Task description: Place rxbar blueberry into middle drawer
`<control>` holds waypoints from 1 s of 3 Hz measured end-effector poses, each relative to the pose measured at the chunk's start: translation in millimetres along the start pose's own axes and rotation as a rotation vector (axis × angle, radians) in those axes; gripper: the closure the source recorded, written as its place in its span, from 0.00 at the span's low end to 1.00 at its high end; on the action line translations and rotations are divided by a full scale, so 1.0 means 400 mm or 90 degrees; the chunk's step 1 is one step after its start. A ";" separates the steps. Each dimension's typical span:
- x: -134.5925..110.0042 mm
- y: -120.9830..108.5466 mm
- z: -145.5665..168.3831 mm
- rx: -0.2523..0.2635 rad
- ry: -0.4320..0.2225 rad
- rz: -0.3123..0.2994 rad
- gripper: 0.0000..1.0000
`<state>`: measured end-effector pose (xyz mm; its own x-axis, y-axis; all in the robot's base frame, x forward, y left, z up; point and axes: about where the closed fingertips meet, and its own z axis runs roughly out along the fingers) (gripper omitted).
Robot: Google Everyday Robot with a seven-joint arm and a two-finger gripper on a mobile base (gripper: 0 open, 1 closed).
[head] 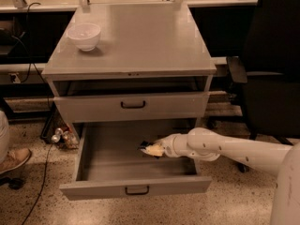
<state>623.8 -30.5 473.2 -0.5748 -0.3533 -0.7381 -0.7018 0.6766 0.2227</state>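
Observation:
The middle drawer (93, 168) is pulled open, the lower of the two drawers of the grey cabinet, with a small dark handle (137, 190) on its front. My white arm reaches in from the right. My gripper (151, 149) is low inside the drawer, right of its middle. A small dark piece, the rxbar blueberry (143, 146), shows at the pale fingertips, just above the drawer floor. Most of the bar is hidden by the gripper.
A white bowl (84, 35) stands on the cabinet top at the back left. The upper drawer (131, 106) is shut. A black office chair (272, 64) stands to the right. Cables and small items (61, 136) lie on the floor at the left, beside a shoe (14, 159).

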 end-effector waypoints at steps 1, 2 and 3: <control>0.006 -0.015 0.028 0.004 0.007 0.001 0.00; 0.005 -0.017 0.027 0.006 0.007 0.000 0.00; -0.003 -0.024 -0.060 0.005 0.030 -0.016 0.00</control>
<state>621.1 -52.0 487.1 -0.5762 -0.3999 -0.7128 -0.7131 0.6721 0.1993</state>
